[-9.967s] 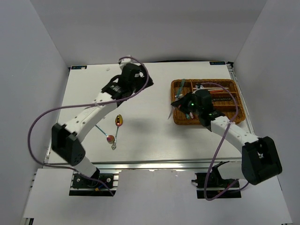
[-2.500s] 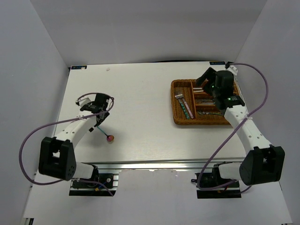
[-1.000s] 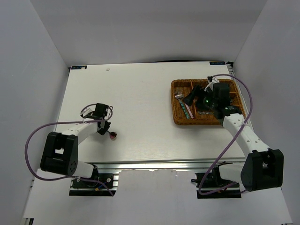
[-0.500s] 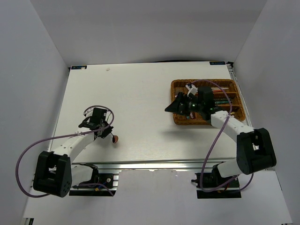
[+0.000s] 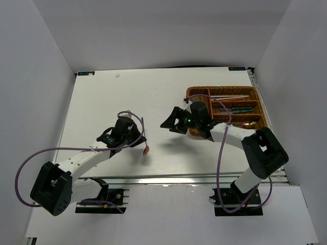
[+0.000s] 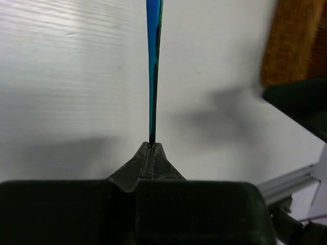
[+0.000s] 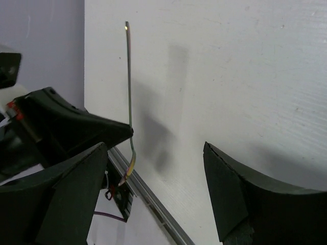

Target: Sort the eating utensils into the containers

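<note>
Top external: right jaws between spoon (image 5: 146, 150), tray (image 5: 240, 89)

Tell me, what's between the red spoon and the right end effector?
Just bare white table between the spoon and the right end effector; the top view shows it.

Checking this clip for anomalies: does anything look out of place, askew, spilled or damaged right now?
Nothing spilled or damaged. One spoon is off the wicker tray, pinched by its thin handle in the shut left claw above the table. The right claw stands open beside the tray, facing away from it, holding nothing.
</note>
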Tool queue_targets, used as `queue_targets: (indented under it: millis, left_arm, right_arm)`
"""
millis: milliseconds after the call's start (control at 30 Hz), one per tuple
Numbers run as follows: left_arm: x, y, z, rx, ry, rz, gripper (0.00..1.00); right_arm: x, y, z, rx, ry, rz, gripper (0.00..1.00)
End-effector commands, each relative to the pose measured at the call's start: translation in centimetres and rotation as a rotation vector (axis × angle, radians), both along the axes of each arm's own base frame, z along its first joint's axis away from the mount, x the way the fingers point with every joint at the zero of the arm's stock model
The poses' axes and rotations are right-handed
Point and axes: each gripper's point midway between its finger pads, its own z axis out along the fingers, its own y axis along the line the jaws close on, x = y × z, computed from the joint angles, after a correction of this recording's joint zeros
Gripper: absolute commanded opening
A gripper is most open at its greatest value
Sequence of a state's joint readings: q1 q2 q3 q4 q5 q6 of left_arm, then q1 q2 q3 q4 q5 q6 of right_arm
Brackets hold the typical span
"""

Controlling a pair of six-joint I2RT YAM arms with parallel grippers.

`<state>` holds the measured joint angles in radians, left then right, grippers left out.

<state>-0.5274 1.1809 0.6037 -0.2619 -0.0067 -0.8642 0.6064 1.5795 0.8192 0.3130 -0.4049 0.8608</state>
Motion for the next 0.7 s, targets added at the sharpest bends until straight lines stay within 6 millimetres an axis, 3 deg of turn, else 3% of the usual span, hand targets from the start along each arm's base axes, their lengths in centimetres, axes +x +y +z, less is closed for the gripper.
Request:
queue_targets:
  millis: [0,200,467,500,633,667]
  left_arm:
    - [0.6,-4.0,4.4,-0.151,-0.144,-0.14,0.0]
    - [-0.4,-6.9,5.9,-0.206,-0.193,-0.254,0.0]
    - [-0.8,-8.1,5.6,-0.21,-0.182,-0.304,0.0]
    - [-0.9,-8.3,5.6,-0.212,-0.183,-0.312,0.0]
    - [-0.7,-8.4,5.8,-0.201,-0.192,-0.318,0.0]
    - [-0.7,-8.4,5.7,-0.189,-0.185,-0.318,0.0]
  right_arm:
    - [2.0,1.8,1.9,0.047,-0.038,-0.074,0.8]
    - [1.9,3.9,0.8,0.001,-0.018,-0.058,0.78]
    - [1.1,5.0,-0.4,-0.017,-0.016,-0.032,0.7]
    - [1.0,5.1,-0.5,-0.021,-0.021,-0.026,0.65]
    - [0.9,5.2,-0.8,-0.026,-0.031,-0.012,0.2]
    - [0.7,5.2,-0.7,-0.019,-0.038,-0.006,0.14]
